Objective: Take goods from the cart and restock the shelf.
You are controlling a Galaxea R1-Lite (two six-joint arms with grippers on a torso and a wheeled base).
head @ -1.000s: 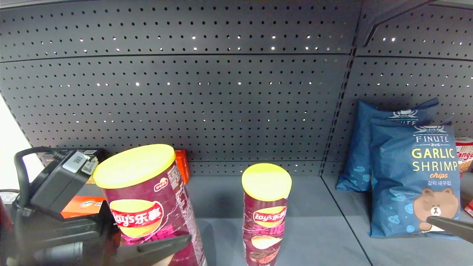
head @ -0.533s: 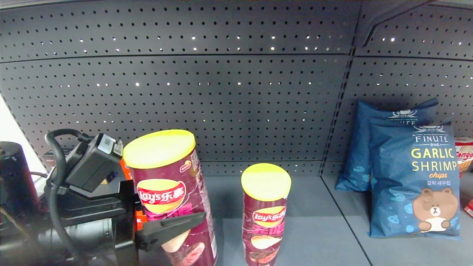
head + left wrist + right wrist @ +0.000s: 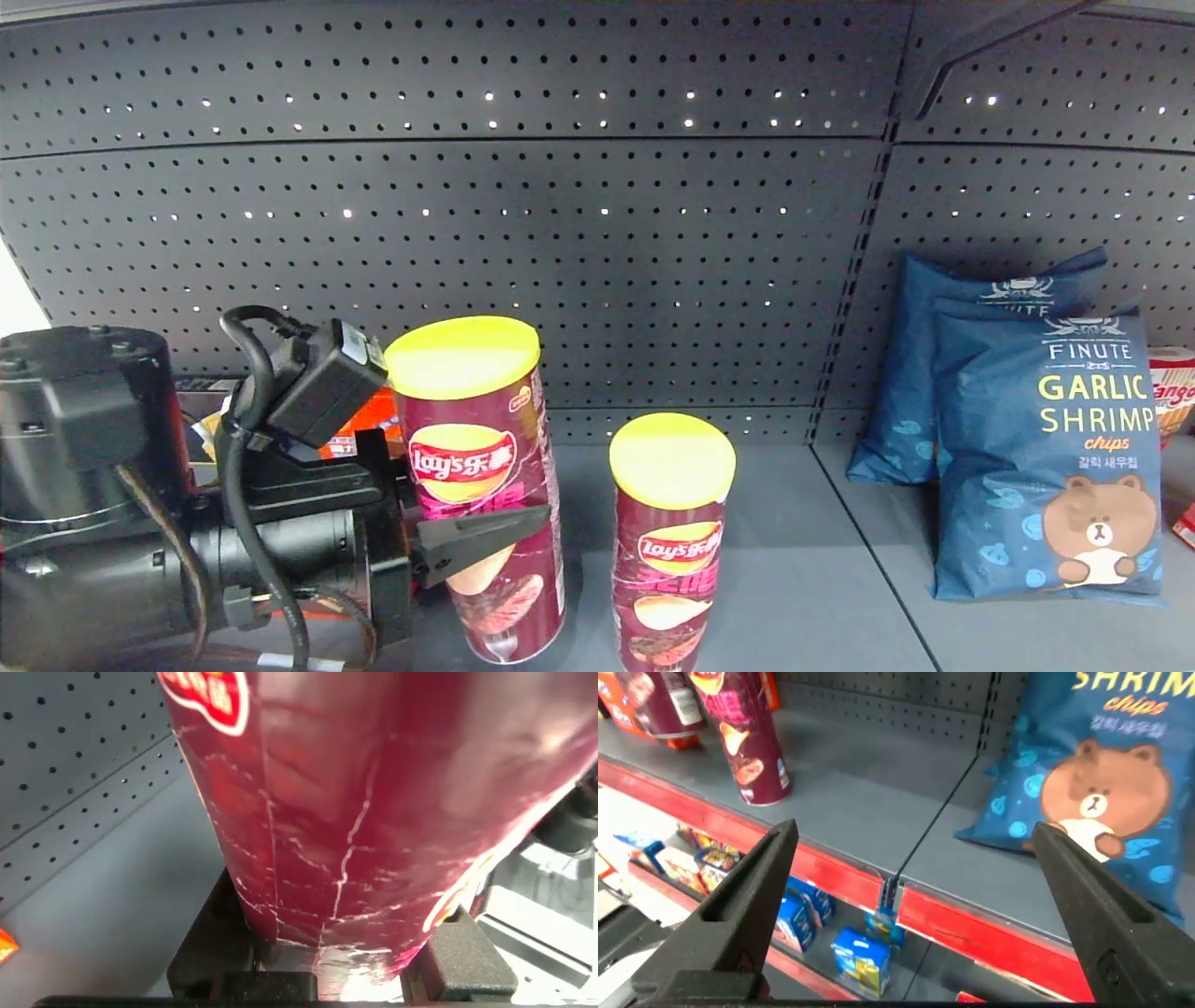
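1. The robot's left gripper grips a maroon cylindrical crisp can with a yellow lid just below its middle. Its jaws are pressed to either side of the can, which stands close to upright over the grey metal shelf.
2. Seen from the left wrist, the dark pads bear on the can's glossy wall. Whether the can's base touches the shelf cannot be told.
3. Just beside it on the robot's right, and apart from it, a second maroon can with a yellow lid stands upright on the shelf.
4. The right gripper hangs in front of the shelf's red front edge, jaws spread wide and holding nothing.
5. Two blue snack bags with a bear print lean against the dark perforated back panel, well apart from the cans on the robot's right.
6. An orange box sits behind the left gripper at the back of the shelf.
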